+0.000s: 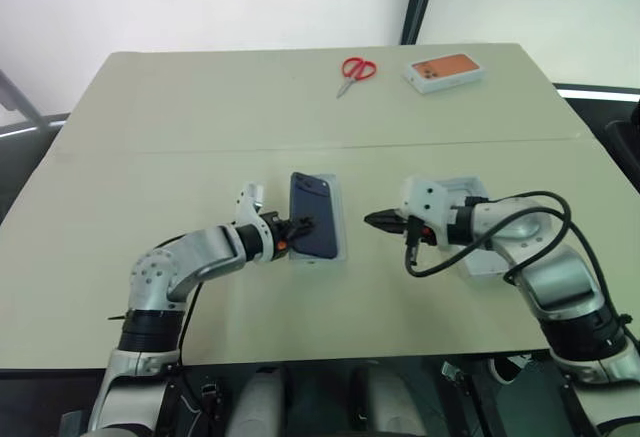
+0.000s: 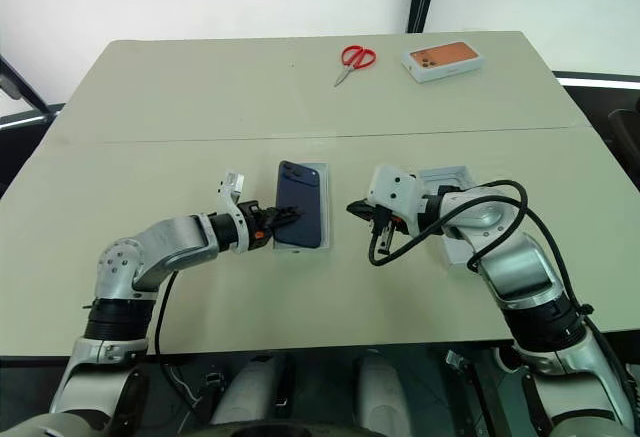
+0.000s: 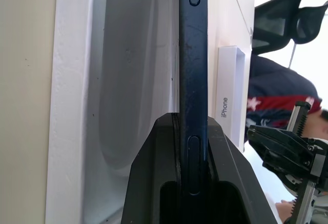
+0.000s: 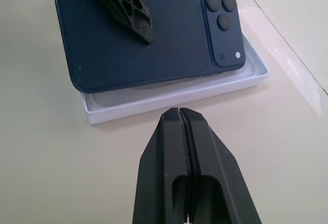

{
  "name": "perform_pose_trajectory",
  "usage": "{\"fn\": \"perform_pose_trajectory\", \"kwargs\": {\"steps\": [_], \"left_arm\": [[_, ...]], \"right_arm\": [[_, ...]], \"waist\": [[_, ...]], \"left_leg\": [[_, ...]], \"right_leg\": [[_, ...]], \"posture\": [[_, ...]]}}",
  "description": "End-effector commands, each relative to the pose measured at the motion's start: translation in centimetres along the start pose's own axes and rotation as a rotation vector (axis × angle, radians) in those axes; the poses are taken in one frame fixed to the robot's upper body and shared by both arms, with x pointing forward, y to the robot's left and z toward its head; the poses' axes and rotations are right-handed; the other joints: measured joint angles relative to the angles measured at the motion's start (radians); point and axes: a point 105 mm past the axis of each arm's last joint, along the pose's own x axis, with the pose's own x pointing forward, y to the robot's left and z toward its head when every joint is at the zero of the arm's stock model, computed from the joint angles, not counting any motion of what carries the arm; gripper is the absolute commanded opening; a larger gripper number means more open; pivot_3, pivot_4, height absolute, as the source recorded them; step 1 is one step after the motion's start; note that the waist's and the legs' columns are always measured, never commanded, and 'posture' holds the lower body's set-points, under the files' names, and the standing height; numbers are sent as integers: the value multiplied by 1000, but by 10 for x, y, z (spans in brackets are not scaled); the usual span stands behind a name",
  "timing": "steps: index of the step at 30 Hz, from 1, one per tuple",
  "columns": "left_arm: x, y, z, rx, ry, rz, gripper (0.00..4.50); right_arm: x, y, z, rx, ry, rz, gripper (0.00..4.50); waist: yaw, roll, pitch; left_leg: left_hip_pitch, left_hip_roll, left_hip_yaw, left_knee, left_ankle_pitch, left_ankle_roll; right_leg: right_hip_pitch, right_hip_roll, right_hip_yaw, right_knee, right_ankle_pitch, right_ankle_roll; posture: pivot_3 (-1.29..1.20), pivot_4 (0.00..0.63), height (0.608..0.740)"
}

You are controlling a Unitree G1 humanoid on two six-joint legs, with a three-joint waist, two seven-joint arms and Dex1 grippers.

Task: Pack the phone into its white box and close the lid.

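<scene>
Behind the pale surface (image 1: pixel 200 107) is a white wall. On it, the left hand (image 1: pixel 300 227) pinches the phone (image 1: pixel 312 215) by its edge, tilted over the white box (image 4: pixel 174 101). Best to lower it flat and straight so it drops inside the walls. The right hand (image 1: pixel 378 221) is squeezed shut, holding nothing, just beside the box. The lid (image 1: pixel 480 257) lies under the right arm.
</scene>
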Motion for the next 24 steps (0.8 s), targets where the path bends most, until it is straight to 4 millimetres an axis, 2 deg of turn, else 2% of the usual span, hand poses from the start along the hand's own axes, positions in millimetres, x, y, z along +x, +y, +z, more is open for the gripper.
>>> {"fn": "perform_pose_trajectory", "kwargs": {"steps": [1, 10, 12, 13, 14, 19, 20, 24], "left_arm": [[0, -17, 5, 27, -16, -67, 37], [3, -19, 7, 24, -20, -80, 37], [3, -19, 7, 26, -19, -82, 970], [3, -19, 7, 29, -17, -81, 1224], [2, -20, 7, 31, -16, -81, 1691], [-2, -18, 10, 40, -18, -72, 4275], [-3, -18, 11, 41, -21, -71, 4435], [-12, -22, 15, 72, -37, -81, 4435]], "right_arm": [[-9, -1, 17, -3, -81, -14, 0], [-12, 1, 9, 30, -74, -27, 0], [-11, 1, 10, 31, -75, -26, 0], [-11, 1, 10, 30, -75, -27, 0], [-11, 1, 10, 30, -75, -27, 0], [-10, 1, 10, 28, -75, -25, 0], [-10, 2, 10, 27, -75, -24, 0], [-9, 2, 9, 22, -70, -23, 0]], "waist": [[0, 0, 0], [0, 0, 0], [0, 0, 0], [0, 0, 0], [0, 0, 0], [0, 0, 0], [0, 0, 0], [-2, 0, 0]], "left_leg": [[0, 0, 0, 0, 0, 0], [0, 0, 0, 0, 0, 0], [0, 0, 0, 0, 0, 0], [0, 0, 0, 0, 0, 0], [0, 0, 0, 0, 0, 0], [0, 0, 0, 0, 0, 0], [0, 0, 0, 0, 0, 0], [1, 0, 0, 0, 0, 0]], "right_leg": [[0, 0, 0, 0, 0, 0], [0, 0, 0, 0, 0, 0], [0, 0, 0, 0, 0, 0], [0, 0, 0, 0, 0, 0], [0, 0, 0, 0, 0, 0], [0, 0, 0, 0, 0, 0], [1, 0, 0, 0, 0, 0], [1, 1, 0, 0, 0, 0]], "posture": [[0, 150, 740], [0, 150, 740], [0, 150, 740], [0, 150, 740], [0, 150, 740], [0, 150, 740], [0, 150, 740], [0, 150, 740]]}}
